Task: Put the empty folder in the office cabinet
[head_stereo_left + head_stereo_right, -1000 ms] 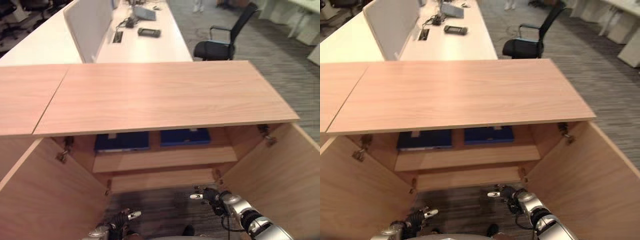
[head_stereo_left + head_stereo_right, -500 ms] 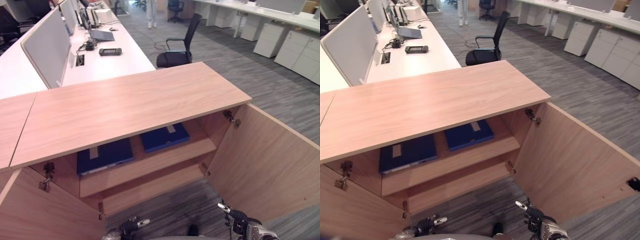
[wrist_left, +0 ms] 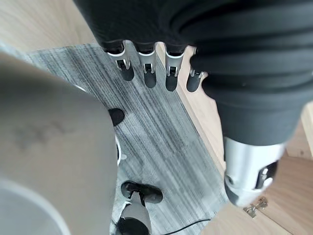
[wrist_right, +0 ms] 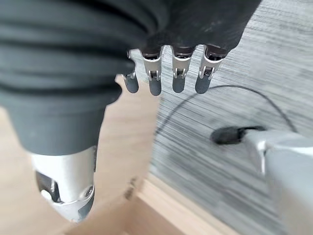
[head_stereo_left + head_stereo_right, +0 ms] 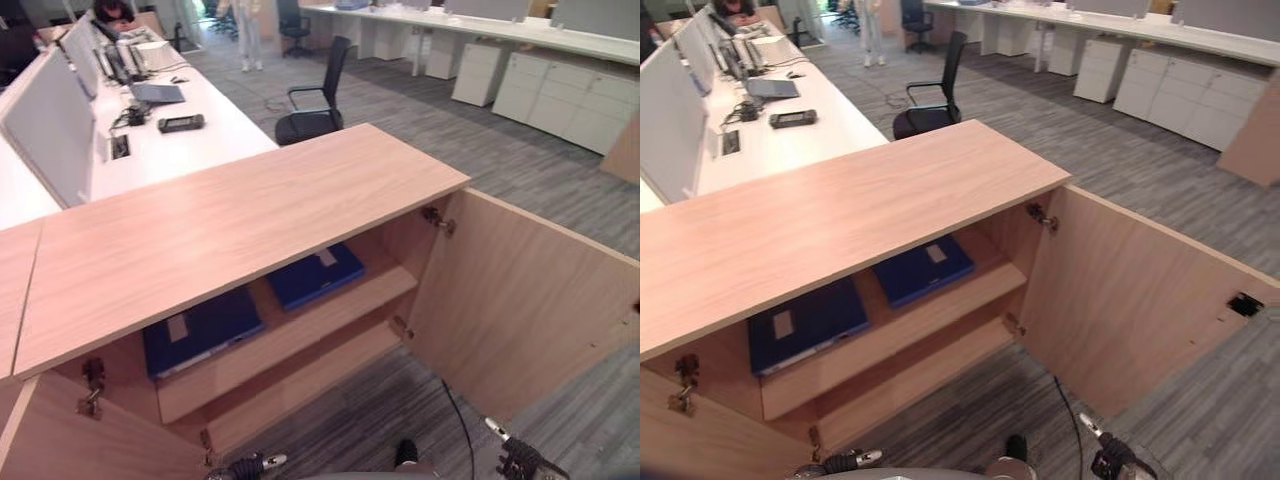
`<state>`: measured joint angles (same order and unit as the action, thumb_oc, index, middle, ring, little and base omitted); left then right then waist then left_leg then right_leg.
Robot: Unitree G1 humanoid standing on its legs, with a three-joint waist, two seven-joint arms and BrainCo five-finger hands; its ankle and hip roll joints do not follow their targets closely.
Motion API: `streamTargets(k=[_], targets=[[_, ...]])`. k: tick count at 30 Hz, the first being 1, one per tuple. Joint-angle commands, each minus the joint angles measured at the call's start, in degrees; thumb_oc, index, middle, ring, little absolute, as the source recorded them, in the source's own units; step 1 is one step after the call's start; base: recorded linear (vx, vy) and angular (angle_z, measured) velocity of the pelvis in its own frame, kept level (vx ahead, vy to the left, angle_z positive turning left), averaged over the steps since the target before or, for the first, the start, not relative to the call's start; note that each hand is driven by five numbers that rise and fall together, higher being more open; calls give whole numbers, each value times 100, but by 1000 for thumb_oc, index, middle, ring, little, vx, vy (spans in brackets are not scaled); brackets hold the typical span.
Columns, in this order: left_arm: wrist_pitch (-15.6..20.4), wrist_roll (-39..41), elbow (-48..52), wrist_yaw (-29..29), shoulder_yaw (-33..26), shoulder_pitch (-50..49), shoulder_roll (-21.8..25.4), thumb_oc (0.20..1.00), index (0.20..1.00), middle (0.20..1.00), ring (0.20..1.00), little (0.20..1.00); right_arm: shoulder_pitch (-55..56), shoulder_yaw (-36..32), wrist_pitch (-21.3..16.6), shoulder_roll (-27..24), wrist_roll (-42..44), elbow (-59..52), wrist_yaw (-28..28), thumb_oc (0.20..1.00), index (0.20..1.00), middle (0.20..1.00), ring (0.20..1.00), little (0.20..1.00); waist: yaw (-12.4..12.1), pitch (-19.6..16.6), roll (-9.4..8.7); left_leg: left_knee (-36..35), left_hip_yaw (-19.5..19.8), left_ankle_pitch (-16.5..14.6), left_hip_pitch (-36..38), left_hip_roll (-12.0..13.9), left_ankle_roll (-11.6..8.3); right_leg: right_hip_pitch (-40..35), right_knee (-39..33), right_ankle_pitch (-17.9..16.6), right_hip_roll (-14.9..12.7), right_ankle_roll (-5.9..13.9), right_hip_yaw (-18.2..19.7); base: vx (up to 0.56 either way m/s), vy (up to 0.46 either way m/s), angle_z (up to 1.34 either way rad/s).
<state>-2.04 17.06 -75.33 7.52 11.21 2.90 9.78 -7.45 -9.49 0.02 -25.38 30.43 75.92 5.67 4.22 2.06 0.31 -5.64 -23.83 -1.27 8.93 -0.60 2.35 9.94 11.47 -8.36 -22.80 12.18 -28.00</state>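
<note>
The wooden office cabinet [image 5: 230, 225] stands with both doors swung wide. Two dark blue folders lie flat on its upper shelf, one on the left [image 5: 200, 332] and one on the right [image 5: 316, 275]. The lower shelf [image 5: 300, 375] is bare. My left hand [image 5: 250, 464] hangs low in front of the cabinet, over the grey carpet. Its fingers [image 3: 146, 71] are straight and hold nothing. My right hand [image 5: 515, 458] is low beside the right door [image 5: 520, 300], and its fingers [image 4: 177, 76] are also straight and empty.
The left door [image 5: 60, 445] juts toward me at the lower left. Behind the cabinet are white desks [image 5: 150, 130] with a laptop and a phone, and a black office chair [image 5: 310, 105]. White drawer units [image 5: 530, 90] line the far right. A person [image 5: 245, 30] stands far back.
The camera has swung to the right, so the right door and more carpet show. Both hands have sunk toward the lower edge; the right hand now sits further right.
</note>
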Motion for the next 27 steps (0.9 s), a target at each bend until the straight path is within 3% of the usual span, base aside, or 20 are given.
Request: streamTargets(k=[1,2,3,4,7,11,21,27], targets=[[110,-106,-375,-102,-157,222,-111,1000,1000,1000,1000,1000,-299,-113,-312,-464,41,5,-172,1000,1000,1000,1000,1000,-30,-149,27,545,690,-716,-325,-33,-55,-290,-269,78,-56,32,460,24,-54,-14],[114,-107,-380,-103,-156,225,-115,1000,1000,1000,1000,1000,-302,-114,-313,-468,40,11,-169,1000,1000,1000,1000,1000,-36,-146,27,547,686,-719,-321,-36,-54,-295,-278,72,-56,35,465,119,-172,-6],[110,-81,-383,-173,-239,217,-48,1000,1000,1000,1000,1000,-353,-267,-367,-673,50,-100,-372,1000,1000,1000,1000,1000,-80,-318,-114,612,683,-711,-370,-6,-106,-520,-592,260,233,31,734,37,-160,-11],[112,-81,-380,-174,-239,218,-52,1000,1000,1000,1000,1000,-354,-269,-367,-677,51,-104,-371,1000,1000,1000,1000,1000,-76,-296,-144,635,595,-614,-425,-23,-87,-484,-606,175,199,-39,666,90,-210,-23],[133,-93,-424,-215,-304,214,-3,1000,1000,1000,1000,1000,-421,-289,-405,-817,112,-114,-441,1000,1000,1000,1000,1000,-93,-398,-171,635,563,-599,-394,33,-127,-544,-762,198,380,-10,682,76,-112,-38],[167,-66,-377,-248,-244,245,27,1000,1000,1000,1000,1000,-756,-394,-580,-1460,333,-208,-517,1000,1000,1000,1000,1000,-52,-527,-196,563,653,-516,-354,284,-284,-738,-1082,350,791,-85,696,66,-139,-8],[133,8,-559,-214,-301,88,63,1000,1000,1000,1000,1000,-1397,-65,-775,-1957,406,-498,-570,1000,1000,1000,1000,1000,-74,-653,-210,450,628,-435,-247,474,-428,-922,-1390,498,1150,-213,737,40,-46,3],[111,29,-649,-225,-437,-23,153,1000,1000,1000,1000,1000,-1656,246,-849,-1887,582,-1022,-413,1000,1000,1000,1000,1000,-113,-693,-233,397,580,-399,-194,514,-465,-998,-1503,499,1259,-262,776,14,-12,-1]])
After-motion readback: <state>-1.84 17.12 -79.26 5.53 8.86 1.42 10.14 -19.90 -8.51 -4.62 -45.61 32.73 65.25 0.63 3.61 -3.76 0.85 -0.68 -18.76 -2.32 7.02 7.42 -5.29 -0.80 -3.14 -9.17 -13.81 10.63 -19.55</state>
